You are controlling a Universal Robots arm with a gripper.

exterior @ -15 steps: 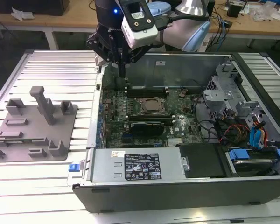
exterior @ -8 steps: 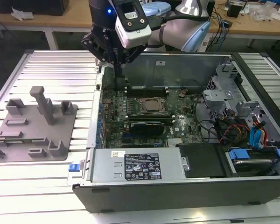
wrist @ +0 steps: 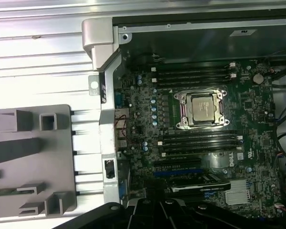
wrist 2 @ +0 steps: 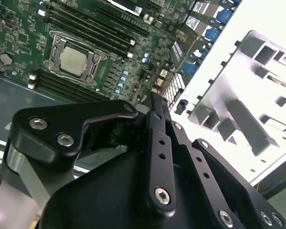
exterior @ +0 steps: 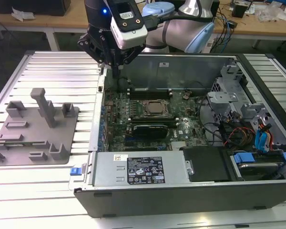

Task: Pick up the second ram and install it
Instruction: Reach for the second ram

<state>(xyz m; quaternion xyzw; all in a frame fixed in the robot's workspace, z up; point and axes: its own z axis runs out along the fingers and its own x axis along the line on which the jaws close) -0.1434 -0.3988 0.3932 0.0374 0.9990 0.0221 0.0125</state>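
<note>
My gripper [exterior: 115,72] hangs over the back corner of the open computer case [exterior: 133,188] on the exterior view's left, just above the case wall. Its fingers look shut, and nothing shows between them in the second wrist view [wrist 2: 152,101]. A thin dark green strip, apparently the second ram [wrist: 7,192], lies in a slot of the grey fixture [wrist: 62,157], apart from the gripper. The motherboard carries the silver processor [wrist: 202,106] with long black slots [wrist: 195,76] on both sides of it.
The grey fixture [exterior: 33,129] with a tall post [exterior: 45,107] sits on the ribbed metal table at the exterior view's left. Inside the case are a silver-grey power supply [exterior: 143,169], drive cages [exterior: 229,102] and loose cables [exterior: 257,136].
</note>
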